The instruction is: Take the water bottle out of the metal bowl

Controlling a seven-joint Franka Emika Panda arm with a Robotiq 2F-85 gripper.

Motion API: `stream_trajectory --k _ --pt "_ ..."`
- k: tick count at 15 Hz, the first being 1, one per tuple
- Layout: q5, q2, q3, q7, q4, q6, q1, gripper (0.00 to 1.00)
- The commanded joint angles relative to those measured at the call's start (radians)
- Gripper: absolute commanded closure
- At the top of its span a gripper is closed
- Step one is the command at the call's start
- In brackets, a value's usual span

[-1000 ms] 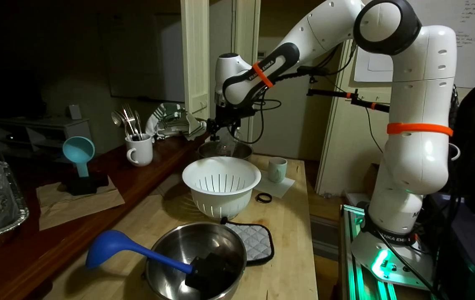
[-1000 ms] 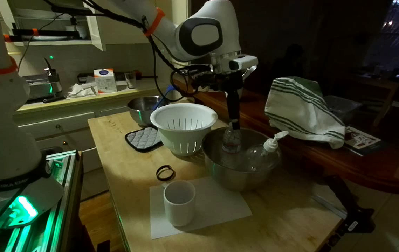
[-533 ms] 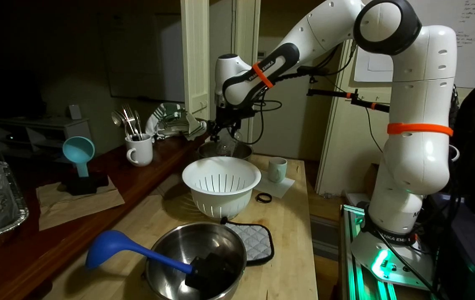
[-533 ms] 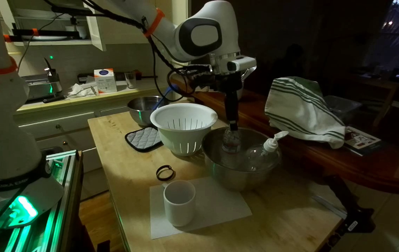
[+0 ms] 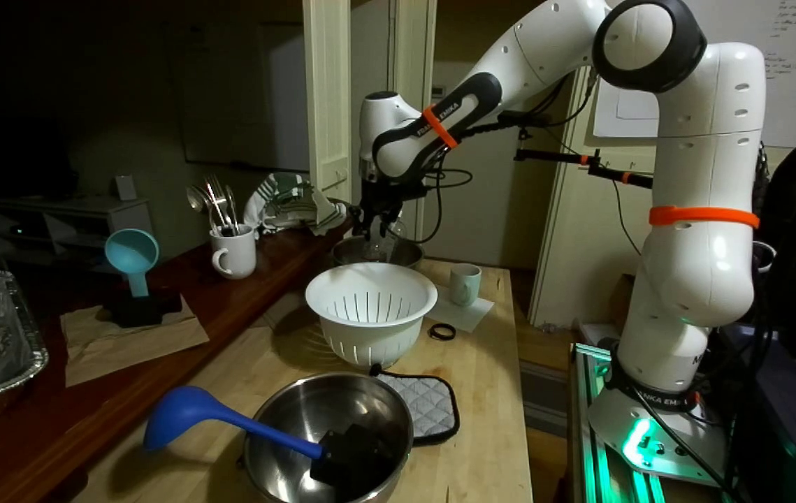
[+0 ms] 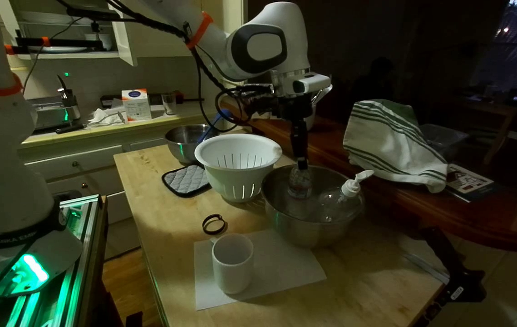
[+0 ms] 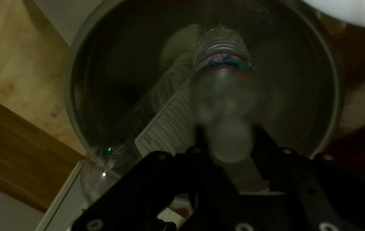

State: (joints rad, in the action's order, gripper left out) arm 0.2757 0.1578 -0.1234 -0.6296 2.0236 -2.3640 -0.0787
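Inside the metal bowl (image 6: 306, 231), the clear water bottle (image 6: 300, 184) stands near the colander side. The wrist view shows the bottle (image 7: 223, 61) from above, with a red and blue label and a blurred white cap. My gripper (image 7: 230, 133) has its dark fingers close on both sides of that cap, with hardly any gap visible. From above the bowl, the gripper (image 6: 302, 164) points down at a slight tilt toward the bottle's top. A clear pump bottle (image 6: 350, 187) leans against the bowl's rim beside it. The bottle's base is dim in the wrist view.
A white colander (image 6: 239, 175) stands right beside the bowl. Nearby are a white mug (image 6: 232, 265) on paper, a black ring (image 6: 214, 224) and a grey pot holder (image 6: 186, 180). Another steel bowl (image 5: 286, 461) holds a blue ladle (image 5: 209, 405). A raised wooden counter (image 5: 181, 335) runs alongside.
The fingers have closed in around the top of the water bottle. The arm has barely shifted, and bottle and bowl look unmoved.
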Motion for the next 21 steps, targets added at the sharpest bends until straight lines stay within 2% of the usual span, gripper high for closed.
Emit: stream_trajectory --k 1,2,6,9,11,14,15,18,19,21 --pt "0.016 -0.013 -0.011 -0.036 0.009 0.027 0.025 0.91" --pt "0.018 -0.022 -0.01 -0.043 0.013 0.032 0.029 0.93" --pt "0.055 -0.124 -0.008 -0.039 0.03 0.055 0.036 0.92" --pt "0.032 -0.194 0.008 0.003 0.007 0.064 0.023 0.92" --pt "-0.027 -0.235 0.02 0.06 -0.015 0.079 0.016 0.92" --pt "-0.183 -0.289 0.024 0.238 -0.034 0.132 0.017 0.92" --pt "-0.111 -0.253 0.035 0.15 -0.028 0.087 0.003 0.68" --pt "-0.161 -0.283 0.038 0.216 -0.033 0.117 0.003 0.68" --pt "-0.162 -0.283 0.038 0.219 -0.033 0.117 0.003 0.92" --pt "-0.156 -0.225 0.061 0.163 -0.081 0.026 0.015 0.92"
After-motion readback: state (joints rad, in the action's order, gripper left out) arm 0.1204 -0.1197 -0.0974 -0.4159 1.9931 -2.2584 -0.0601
